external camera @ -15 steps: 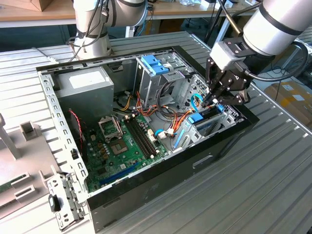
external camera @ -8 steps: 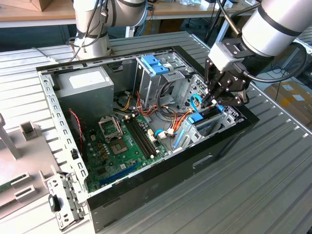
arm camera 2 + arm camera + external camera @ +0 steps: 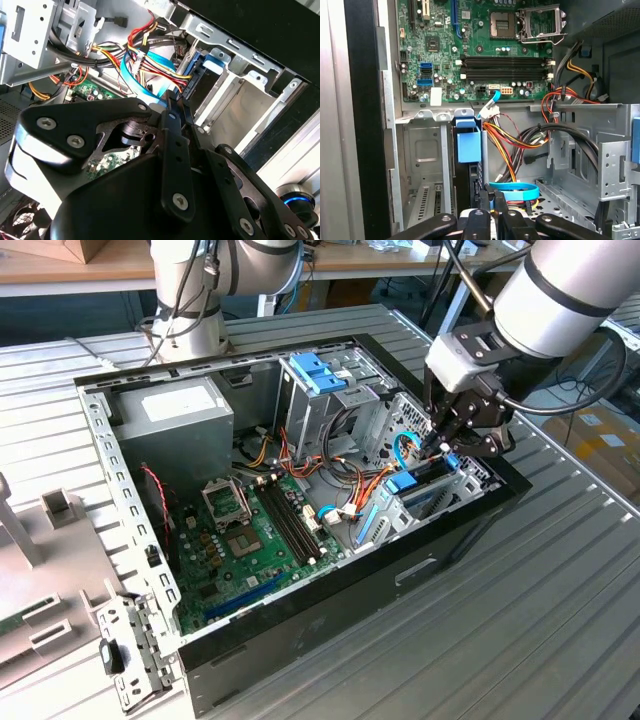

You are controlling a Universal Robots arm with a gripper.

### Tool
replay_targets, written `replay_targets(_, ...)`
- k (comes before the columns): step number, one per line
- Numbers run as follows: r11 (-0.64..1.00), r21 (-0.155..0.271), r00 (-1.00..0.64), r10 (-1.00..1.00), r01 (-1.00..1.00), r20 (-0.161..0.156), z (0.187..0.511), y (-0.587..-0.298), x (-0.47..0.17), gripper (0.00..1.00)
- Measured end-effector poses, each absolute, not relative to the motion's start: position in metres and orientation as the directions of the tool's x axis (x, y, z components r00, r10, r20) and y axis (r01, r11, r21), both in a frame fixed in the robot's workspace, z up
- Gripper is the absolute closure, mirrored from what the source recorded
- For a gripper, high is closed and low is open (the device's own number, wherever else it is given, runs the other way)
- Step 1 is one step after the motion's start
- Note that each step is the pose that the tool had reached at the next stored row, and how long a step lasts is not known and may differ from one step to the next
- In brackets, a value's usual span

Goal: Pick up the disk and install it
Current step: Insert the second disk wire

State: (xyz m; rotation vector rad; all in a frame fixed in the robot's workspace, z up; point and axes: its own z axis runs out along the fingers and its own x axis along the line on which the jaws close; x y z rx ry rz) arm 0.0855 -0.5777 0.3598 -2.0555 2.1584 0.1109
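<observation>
A black robot gripper (image 3: 445,445) reaches down into the open computer case (image 3: 330,615) at the exterior view's right, over the drive bay at the case's front corner. Its fingers (image 3: 485,210) stand close together, pinched on the top edge of the disk (image 3: 471,185), which stands on edge between them in the first wrist view. In the second wrist view the black fingers (image 3: 172,127) converge to a narrow point just beside a blue side piece (the thin edge between them is hard to make out there).

The disk sits upright in the metal drive bay (image 3: 427,165), a dark slab with a blue plastic piece (image 3: 468,140) at its far end. In the exterior view it shows as a blue-edged block (image 3: 415,485) directly beneath the gripper, inside the bay. How deeply it is seated cannot be told.

A flat light-blue data cable (image 3: 515,190) loops just beside the fingers, and bundles of red, yellow and orange power wires (image 3: 512,137) run past the bay.

Beyond the bay lies the green motherboard (image 3: 240,550) with its open processor socket (image 3: 540,20) and black memory slots (image 3: 507,67). A grey power supply box (image 3: 180,425) fills the far corner of the case, and a metal drive cage with a light-blue latch (image 3: 315,370) stands near the middle. The case rests on a ribbed metal table (image 3: 520,620).
</observation>
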Motion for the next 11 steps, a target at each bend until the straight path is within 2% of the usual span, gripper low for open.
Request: replay_targets(11, 0.054, -0.056, -0.044, -0.985, -0.997, -0.166, 0.3525, -0.5836, 0.0854, 0.84)
